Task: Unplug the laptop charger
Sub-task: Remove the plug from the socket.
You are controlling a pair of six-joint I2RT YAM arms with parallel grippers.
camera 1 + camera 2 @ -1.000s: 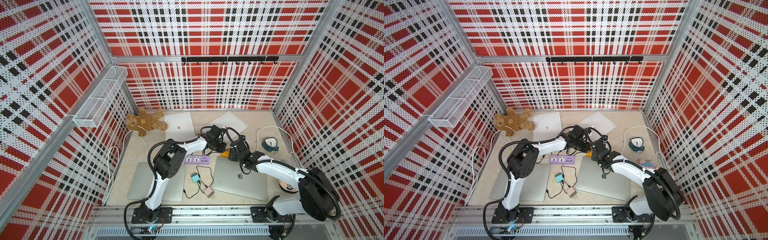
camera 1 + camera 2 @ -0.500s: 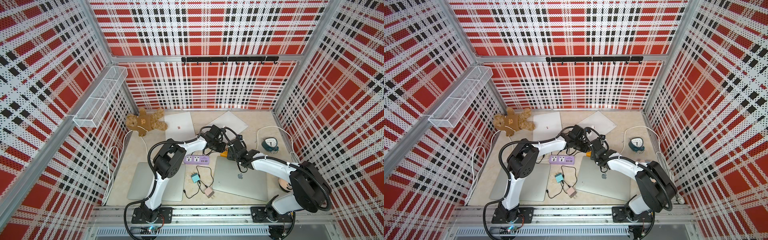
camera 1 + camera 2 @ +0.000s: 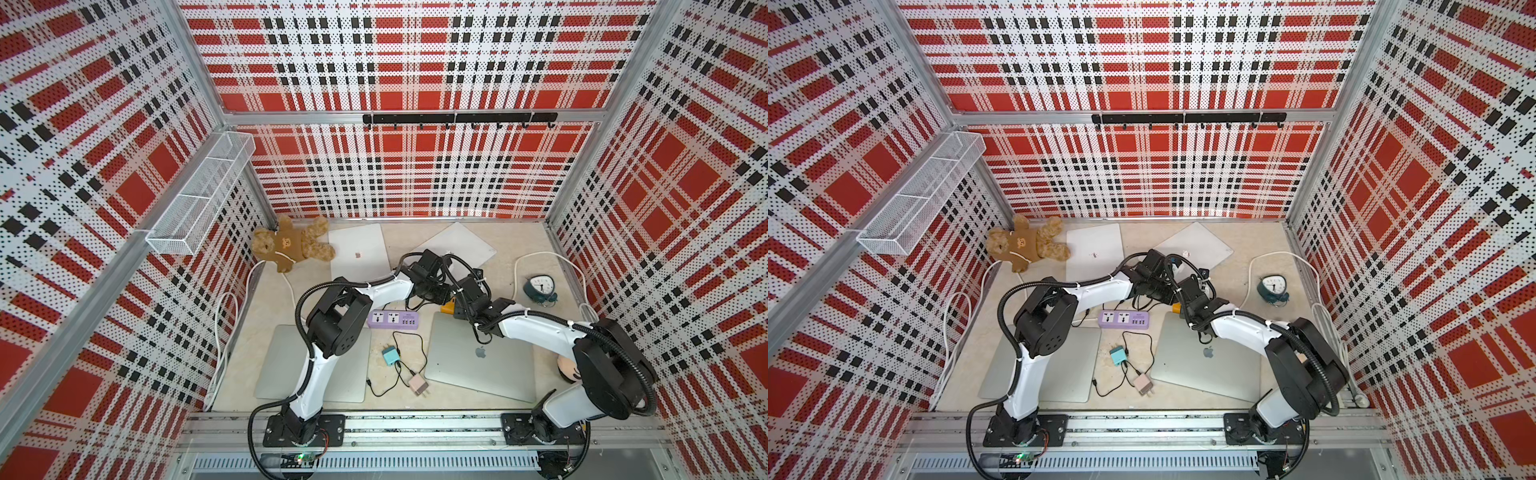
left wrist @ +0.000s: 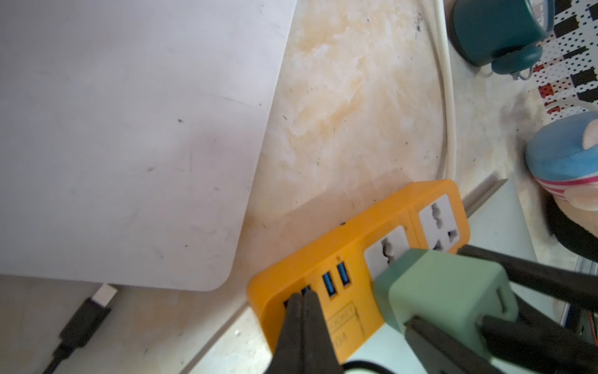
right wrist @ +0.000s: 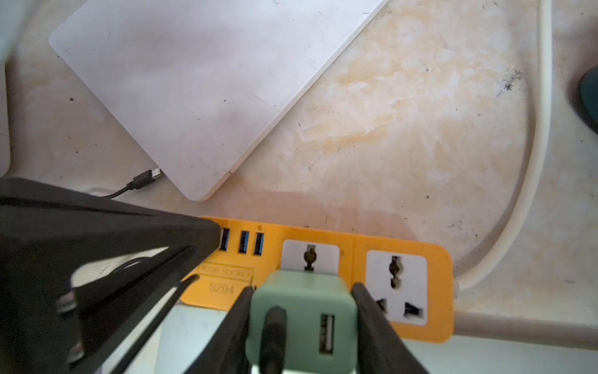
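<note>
Red, black and white checked walls [image 3: 415, 174] stand round a pale, stained worktop [image 5: 388, 129], and in the middle of it, where our two arms meet, lies an orange power strip [image 5: 354, 249] that seems to rest partly on the corner of a closed grey laptop [image 3: 457, 365]. The green charger [image 5: 301, 291] is plugged into the socket next to the blue USB holes [image 5: 242, 243], with a black cable [image 5: 273, 327] coming out of its back; from above, the arms hide it. Our right fingers [image 5: 372, 320] sit one on each side of the charger and touch both flat sides, so we hold it, though we cannot tell how hard. Our left fingers [image 4: 301, 327] are pressed tight together with nothing between them, and their tips rest on the USB end of the strip. We think the charger is a small, light, hard plastic block that will not bend. Its sides look smooth and its corners round, so it may slip from a soft squeeze. The pins likely sit tight in the socket. The best place to hold is the two flat sides, close to the strip, never the thin cable. The strip looks light too and may lift with the pull, so it needs a push down while we pull straight out
</note>
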